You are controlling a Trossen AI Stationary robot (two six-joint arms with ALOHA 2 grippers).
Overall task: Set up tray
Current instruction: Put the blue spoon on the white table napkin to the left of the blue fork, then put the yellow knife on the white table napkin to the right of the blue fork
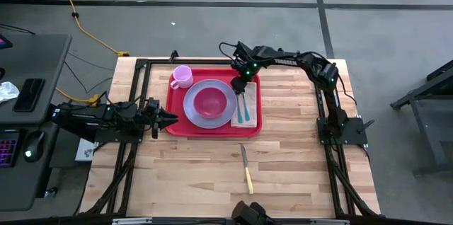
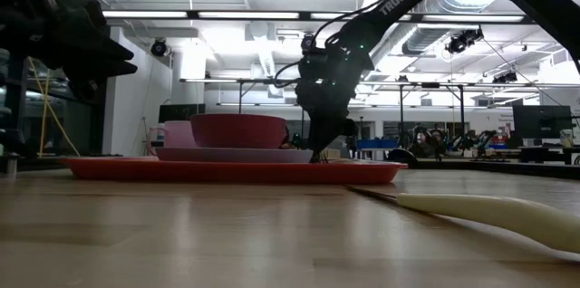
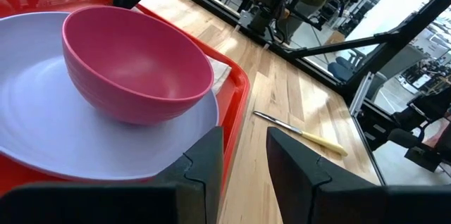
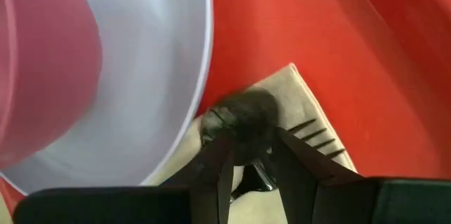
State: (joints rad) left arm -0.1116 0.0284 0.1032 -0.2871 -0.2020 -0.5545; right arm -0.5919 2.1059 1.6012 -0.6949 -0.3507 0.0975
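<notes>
The red tray point(image 1: 249, 127) lies mid-table and carries a lavender plate point(image 1: 195, 112) with a pink bowl point(image 1: 210, 102) on it. A pink cup point(image 1: 182, 76) stands at the tray's far-left corner, and a beige napkin point(image 1: 252, 115) lies on its right part. Teal-handled cutlery point(image 1: 244, 109) lies on the napkin; the right wrist view shows fork tines point(image 4: 318, 137) and a spoon point(image 4: 238, 122). My right gripper point(image 1: 241, 85) is down at the cutlery's far end, part open over the spoon. My left gripper point(image 1: 172, 119) waits, open, just off the tray's left rim. My right gripper is at the spoon's neck point(image 4: 259, 176), just behind its bowl, with the two fingers apart. The fingers come from above, slanting down from the table's far side, along the spoon. The spoon lies flat on the napkin, beside the fork.
A knife point(image 1: 245, 168) with a pale yellow handle lies on the bare wood near the table's near edge, clear of the tray. It also appears in the low view as the knife point(image 2: 489, 211) and in the left wrist view as the knife point(image 3: 303, 134). Black frame rails run along the table's left, far and right sides.
</notes>
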